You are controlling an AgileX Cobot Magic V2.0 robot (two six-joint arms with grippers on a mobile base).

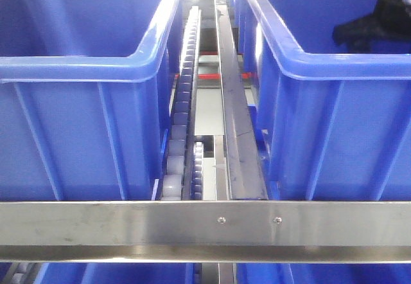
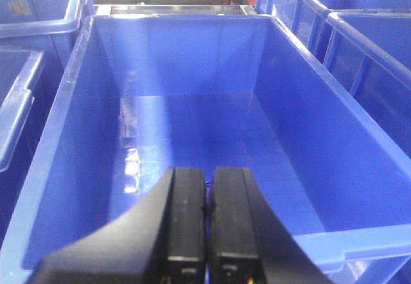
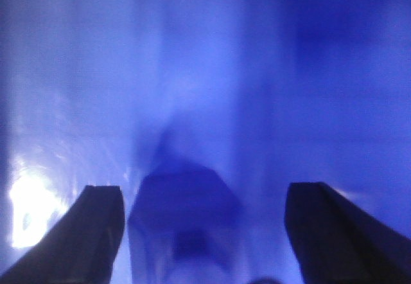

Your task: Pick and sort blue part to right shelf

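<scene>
In the right wrist view my right gripper (image 3: 204,197) is open, its two dark fingers wide apart low inside a blue bin. A blurred dark blue part (image 3: 183,213) lies on the bin floor between the fingers, nearer the left one; neither finger touches it. In the left wrist view my left gripper (image 2: 207,181) is shut on nothing, its black fingers pressed together above the near end of an empty blue bin (image 2: 70,123). In the front view a dark piece of my right arm (image 1: 379,20) shows inside the right bin (image 1: 321,72); the part is hidden there.
Two large blue bins (image 1: 83,65) stand side by side on a roller rack (image 1: 186,104) with a metal divider rail (image 1: 234,123) between them. A steel crossbar (image 1: 205,229) runs across the front. More blue bins (image 2: 359,46) flank the left arm's bin.
</scene>
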